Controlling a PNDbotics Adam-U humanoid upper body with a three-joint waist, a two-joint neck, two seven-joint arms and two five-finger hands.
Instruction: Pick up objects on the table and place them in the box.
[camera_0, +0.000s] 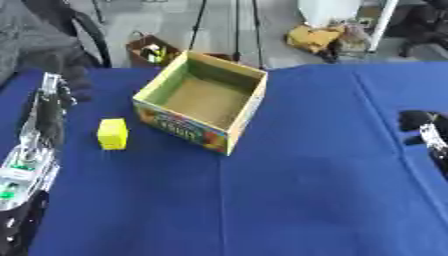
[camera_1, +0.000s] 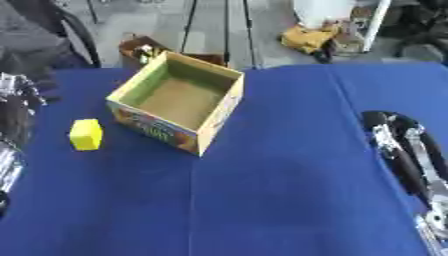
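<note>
Blue-covered table (camera_0: 306, 200), open cardboard box (camera_0: 203, 102) sitting toward the far middle, inside looks bare from here, nothing dropped in yet. Yellow block (camera_0: 112, 133) lying on the cloth just beside the box's near-left wall, apart from it, not touched by anything. Left hand (camera_0: 48, 107) up along the left edge, arm rising from the lower-left corner, fingers appearing straight and pointing away, holding nothing, near the block but apart from it; probably parked there as the closer hand for the grab. Right hand (camera_1: 404, 145) low at the right edge, fingers stretched out and relaxed, empty, well apart from both block and box; looks idle. Judged stage: pick not begun, block as the only loose item visible on the table. Next move likely needs the left hand across to the block, then a short lift over the box's near wall.
</note>
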